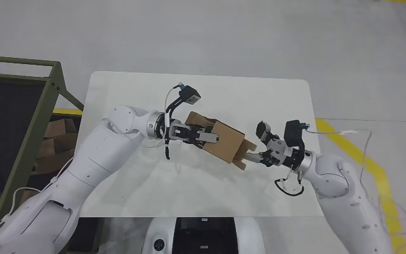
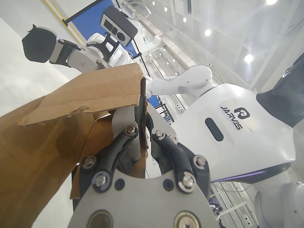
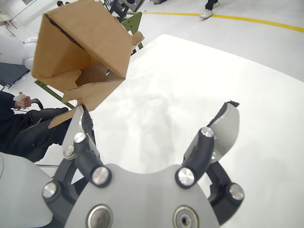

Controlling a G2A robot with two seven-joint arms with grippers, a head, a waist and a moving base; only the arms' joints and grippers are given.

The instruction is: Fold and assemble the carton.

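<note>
So the carton [image 1: 219, 141] is about halfway there, I'd say. It's popped open into a box shape and held up in the air over the middle of the table [image 1: 127, 89], not resting on it. The end facing the table's right side is still open: from the right wrist view you can look straight into the carton [image 3: 78, 48], with one flap tucked partly inward and another hanging loose. So what's left is folding those end flaps shut. The other end I can't make out, so no idea if it's closed.

The left gripper [image 1: 202, 135] sits over the table's middle too. Its fingers are pinched down tight on a cardboard wall, and in its own wrist view the left gripper [image 2: 142, 119] has the raw edge of the carton [image 2: 47, 131] sandwiched between the pads.

The right gripper [image 1: 261, 154] is over the table's right half, spread wide and holding nothing. In its wrist view the right gripper [image 3: 155, 107] has one fingertip [image 3: 82, 117] right at the loose flap's edge; can't tell if it's pressing.

Count: one carton, one table [image 3: 190, 84], two grippers.
</note>
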